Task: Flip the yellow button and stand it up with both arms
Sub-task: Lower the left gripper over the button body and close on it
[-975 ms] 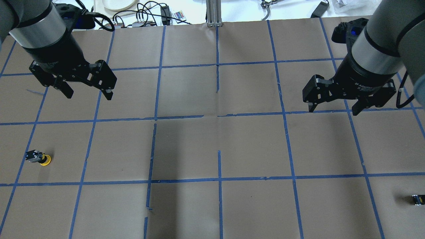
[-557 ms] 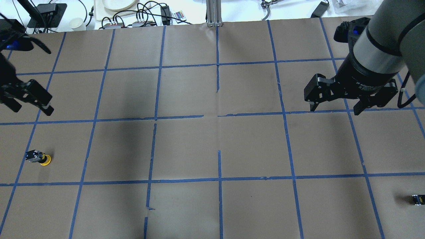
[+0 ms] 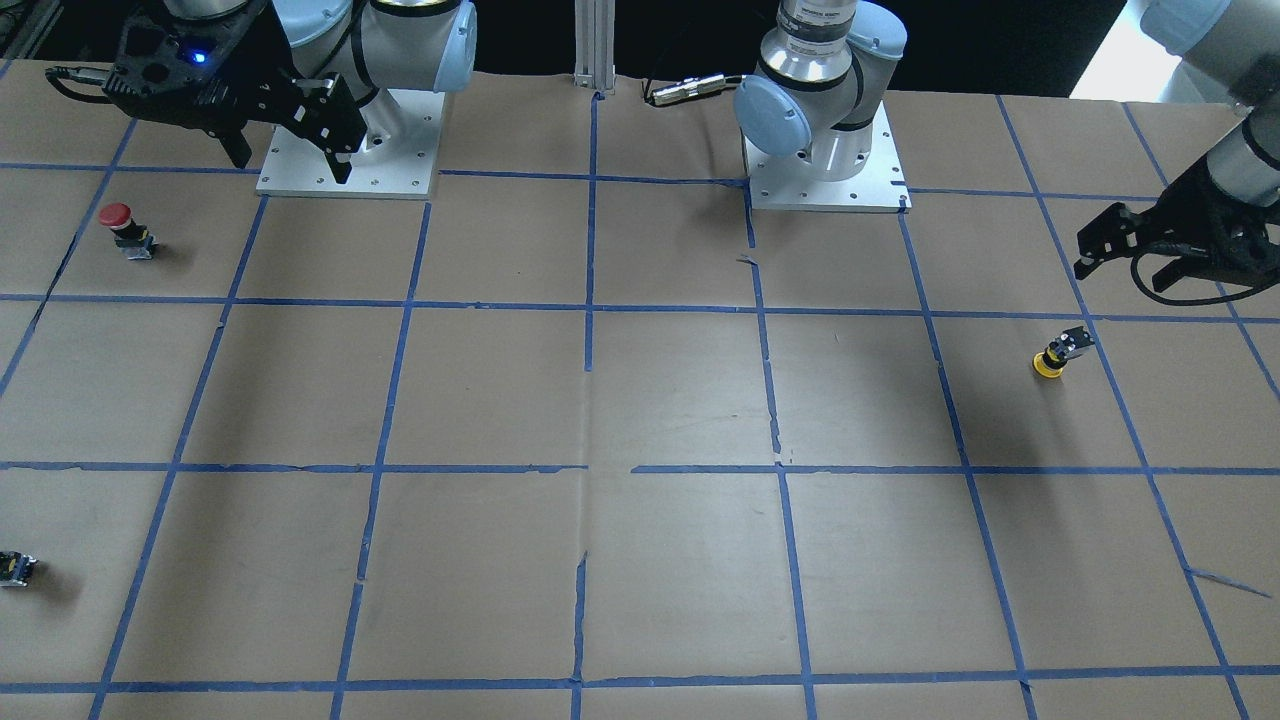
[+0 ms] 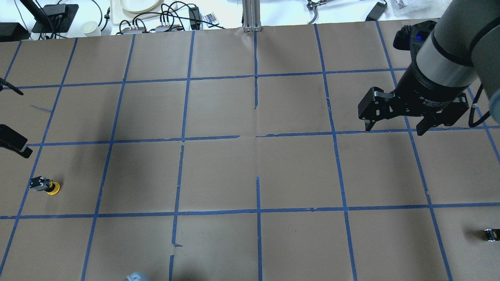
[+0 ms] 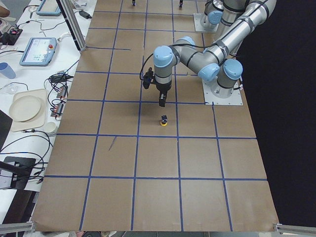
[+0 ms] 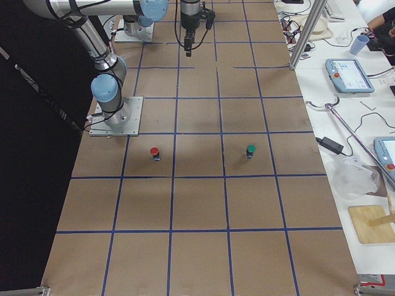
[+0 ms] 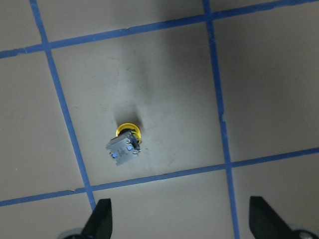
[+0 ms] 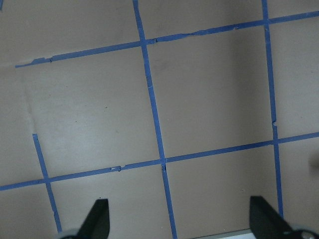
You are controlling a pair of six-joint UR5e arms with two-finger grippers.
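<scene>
The yellow button (image 4: 46, 185) lies tipped over near the table's left edge, its yellow cap low and its grey block base raised. It also shows in the front view (image 3: 1058, 355) and the left wrist view (image 7: 125, 144). My left gripper (image 3: 1125, 270) hangs open and empty above the table, a little short of the button; in the overhead view only one of its fingers (image 4: 13, 141) shows at the left edge. My right gripper (image 4: 395, 129) hangs open and empty over the right half, far from the button.
A red-capped button (image 3: 120, 228) stands on the robot's right side, with a green-capped one (image 6: 250, 150) further out. In the overhead view only the red one's black base shows, at the far right edge. The arm bases (image 3: 828, 185) stand at the robot's edge of the table.
My left gripper has swung left, almost out of the overhead view, to a spot near the yellow button. The right gripper has hardly moved. The button has not moved.
</scene>
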